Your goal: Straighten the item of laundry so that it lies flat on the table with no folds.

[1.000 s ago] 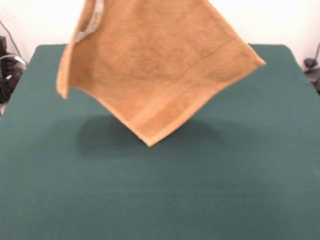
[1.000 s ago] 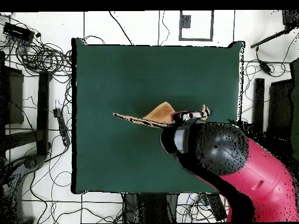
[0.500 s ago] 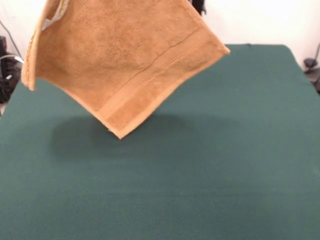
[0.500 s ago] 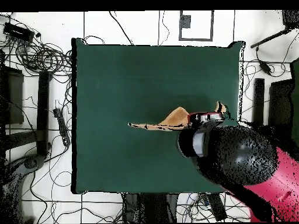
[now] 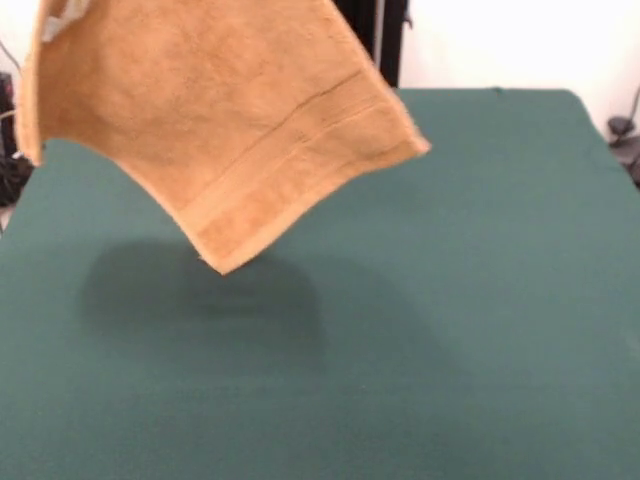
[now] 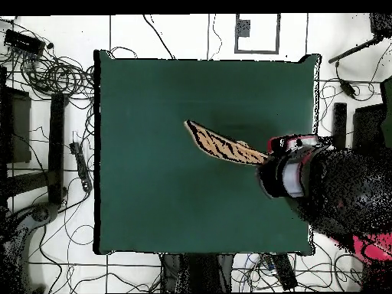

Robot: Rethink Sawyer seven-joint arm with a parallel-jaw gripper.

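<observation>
The item of laundry (image 5: 210, 110), a golden-orange terry towel, hangs in the air above the table (image 5: 480, 300) at the upper left of the front view. Its lowest corner points down and its shadow falls on the green cloth below. A woven border band runs across the lower part, and a white tag (image 5: 65, 15) shows at the top left edge. From overhead the towel (image 6: 222, 145) is a thin slanted strip running to my gripper (image 6: 274, 153). The gripper sits under the arm's wrist near the table's (image 6: 153, 99) right side, shut on the towel's top corner.
The red and black arm (image 6: 329, 199) overhangs the table's right edge in the overhead view. Cables (image 6: 53, 73) and dark stands lie on the floor around the table. A dark post (image 5: 385, 40) stands behind the table's far edge.
The arm has carried the hanging towel leftward in the front view, rightward from overhead. The towel has swung and now lies at a slant from above.
</observation>
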